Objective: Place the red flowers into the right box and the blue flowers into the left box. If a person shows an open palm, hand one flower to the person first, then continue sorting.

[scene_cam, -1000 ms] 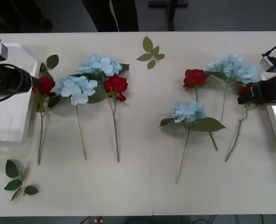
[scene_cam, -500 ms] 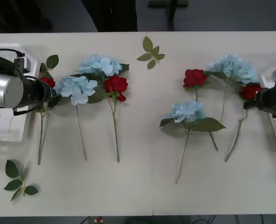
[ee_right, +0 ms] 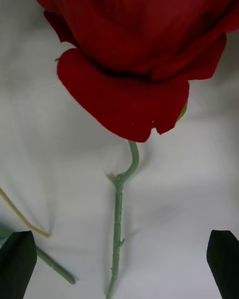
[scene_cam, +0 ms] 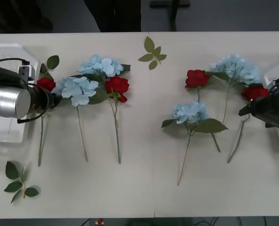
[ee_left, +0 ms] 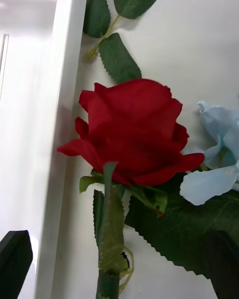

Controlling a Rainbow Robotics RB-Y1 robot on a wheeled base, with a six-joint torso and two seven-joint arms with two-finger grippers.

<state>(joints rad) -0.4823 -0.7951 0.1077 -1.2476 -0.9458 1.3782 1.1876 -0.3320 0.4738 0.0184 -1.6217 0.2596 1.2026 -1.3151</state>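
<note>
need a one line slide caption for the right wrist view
Open right gripper poised over the thin green stem of a deep-red artificial rose lying on the white table.

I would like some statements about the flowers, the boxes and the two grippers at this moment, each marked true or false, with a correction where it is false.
1. The left gripper is open, its fingers on either side of the stem of the leftmost red rose. True.
2. The right gripper is shut on the stem of the rightmost red rose. False: it is open, the stem lying between its fingers, untouched.
3. The leftmost red rose lies inside the left box. False: it lies on the table, beside the box rim.
4. Four pale-blue flower clusters lie on the table. True.
5. A loose leaf sprig lies at the table's far edge. True.
</note>
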